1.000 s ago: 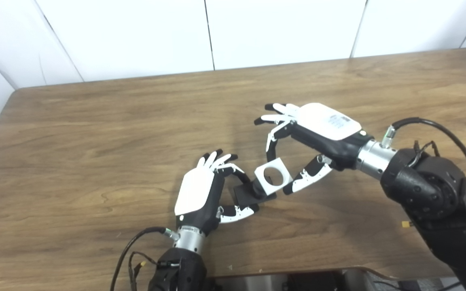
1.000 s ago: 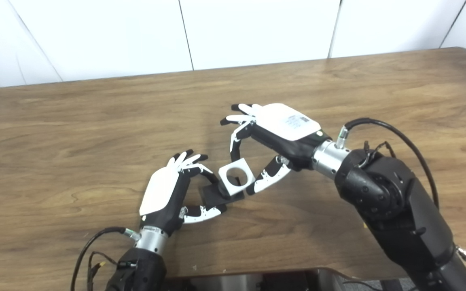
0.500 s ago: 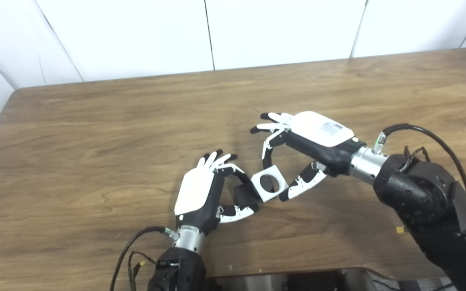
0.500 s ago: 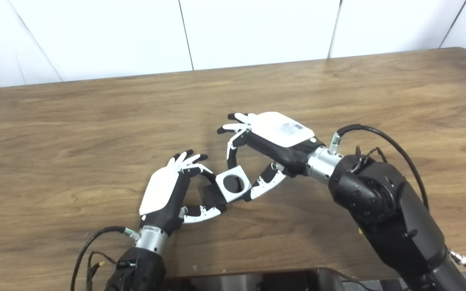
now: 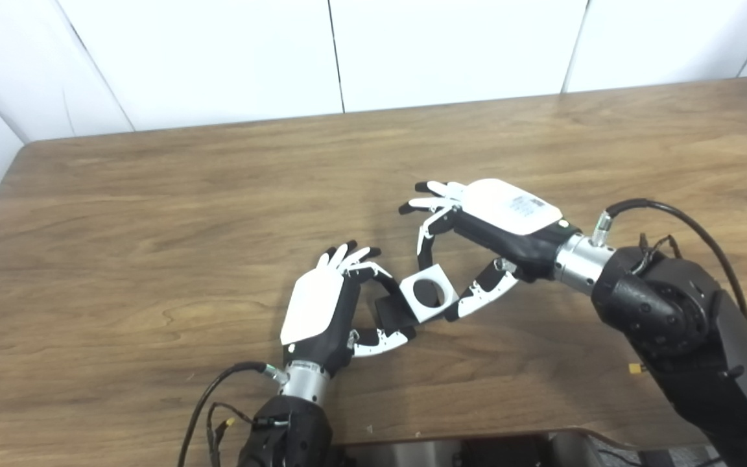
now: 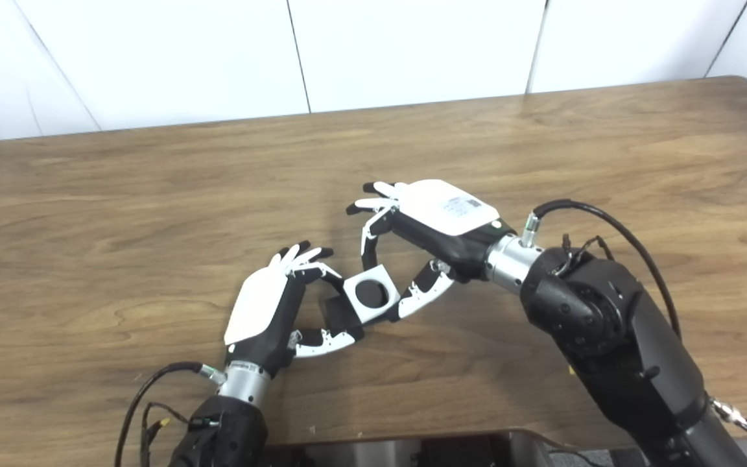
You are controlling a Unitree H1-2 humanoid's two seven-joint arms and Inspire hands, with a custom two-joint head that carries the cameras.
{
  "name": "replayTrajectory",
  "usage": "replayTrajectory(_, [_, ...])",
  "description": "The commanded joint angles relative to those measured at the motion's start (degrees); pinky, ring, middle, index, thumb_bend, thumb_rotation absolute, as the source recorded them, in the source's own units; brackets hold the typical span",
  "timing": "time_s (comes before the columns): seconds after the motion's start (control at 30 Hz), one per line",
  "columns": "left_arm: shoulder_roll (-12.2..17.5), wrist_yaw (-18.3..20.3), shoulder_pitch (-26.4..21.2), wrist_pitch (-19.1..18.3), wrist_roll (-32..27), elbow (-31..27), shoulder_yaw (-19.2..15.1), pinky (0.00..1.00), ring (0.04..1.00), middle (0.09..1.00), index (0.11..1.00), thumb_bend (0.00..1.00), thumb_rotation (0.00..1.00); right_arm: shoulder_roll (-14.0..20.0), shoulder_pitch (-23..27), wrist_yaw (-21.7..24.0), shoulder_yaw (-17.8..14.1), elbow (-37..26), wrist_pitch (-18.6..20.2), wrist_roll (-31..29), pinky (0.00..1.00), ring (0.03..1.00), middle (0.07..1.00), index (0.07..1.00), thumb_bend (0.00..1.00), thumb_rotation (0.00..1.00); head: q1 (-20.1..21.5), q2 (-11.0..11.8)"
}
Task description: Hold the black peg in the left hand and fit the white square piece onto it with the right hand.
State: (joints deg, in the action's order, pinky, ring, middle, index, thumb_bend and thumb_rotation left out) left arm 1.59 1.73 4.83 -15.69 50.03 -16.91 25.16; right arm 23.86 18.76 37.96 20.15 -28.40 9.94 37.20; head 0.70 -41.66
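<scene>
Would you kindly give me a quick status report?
Left hand shut on black peg. Right hand shut on white square piece, hole filled dark, over the peg. Nothing else on the table.

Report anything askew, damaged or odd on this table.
Nothing stands out. The left robot hand holds the black peg, the right robot hand pinches the white square piece tilted against it, no damage visible.

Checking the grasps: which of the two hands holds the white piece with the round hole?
The right hand, pinching the white square piece; the left hand holds the black peg.
</scene>
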Motion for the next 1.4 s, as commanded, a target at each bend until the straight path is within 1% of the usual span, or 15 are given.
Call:
replayTrajectory(0.0, [-0.78,0.24,0.41,-0.54,1.28,-0.12,0.35,1.0,0.965,0.869,0.492,0.5,0.08,-0.23,2.43,-1.3,-0.51,-0.53,-1.92,0.26,0.98,0.999,0.905,0.492,0.52,0.15,0.04,-0.06])
replayTrajectory(0.63, [-1.08,-0.18,-0.46,-0.69,1.28,0.61,0.59,0.99,0.963,0.868,0.492,0.5,0.08,-0.5,2.96,-1.24,-0.59,1.03,-3.46,0.67,0.98,0.994,0.898,0.492,0.52,0.15,-0.3,-0.21])
replayTrajectory(1.03, [-1.55,-0.33,-1.06,-0.8,1.09,1.38,0.76,1.0,0.967,0.871,0.492,0.5,0.08,-0.87,2.66,-1.1,-0.29,1.23,-3.48,0.46,0.99,0.996,0.903,0.492,0.52,0.15,-0.53,-0.3])
replayTrajectory(1.37, [-1.87,-0.97,-1.43,-0.5,0.68,2.0,0.65,1.0,0.967,0.871,0.492,0.5,0.08,-0.54,2.32,-1.04,-0.38,1.18,-3.52,0.47,0.99,0.995,0.901,0.492,0.52,0.15,-0.78,-0.37])
